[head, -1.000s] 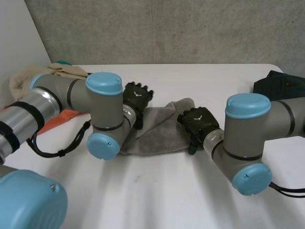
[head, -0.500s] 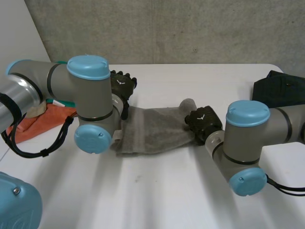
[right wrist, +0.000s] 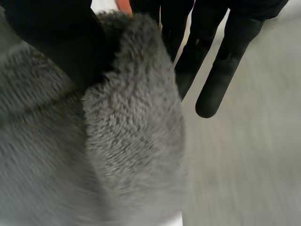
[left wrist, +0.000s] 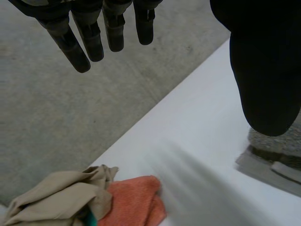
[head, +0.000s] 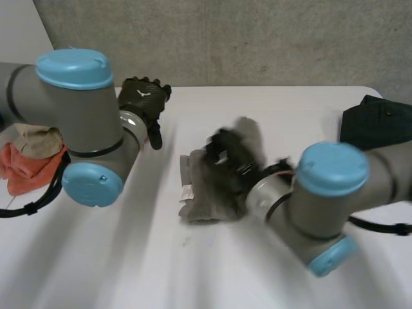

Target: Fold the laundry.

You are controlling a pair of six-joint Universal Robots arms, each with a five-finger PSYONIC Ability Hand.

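Pinching a fold of the grey towel (head: 198,193) between thumb and fingers of the right robot hand (head: 228,158) above the tabletop (head: 283,116), likely needing edges lined up before releasing, while holding the left robot hand (head: 143,103) spread, empty, well apart.

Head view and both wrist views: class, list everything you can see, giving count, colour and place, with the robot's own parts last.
grey towel: one, grey, bunched mid-table.
orange cloth: one, orange, at the table's left edge.
beige cloth: one, beige, on the orange cloth.
dark garment: one, dark, at the table's right edge.
table: one, white.
wall: one, grey concrete, behind the table.
left robot hand: one, black, open, left of the towel.
right robot hand: one, black, pinching the grey towel.
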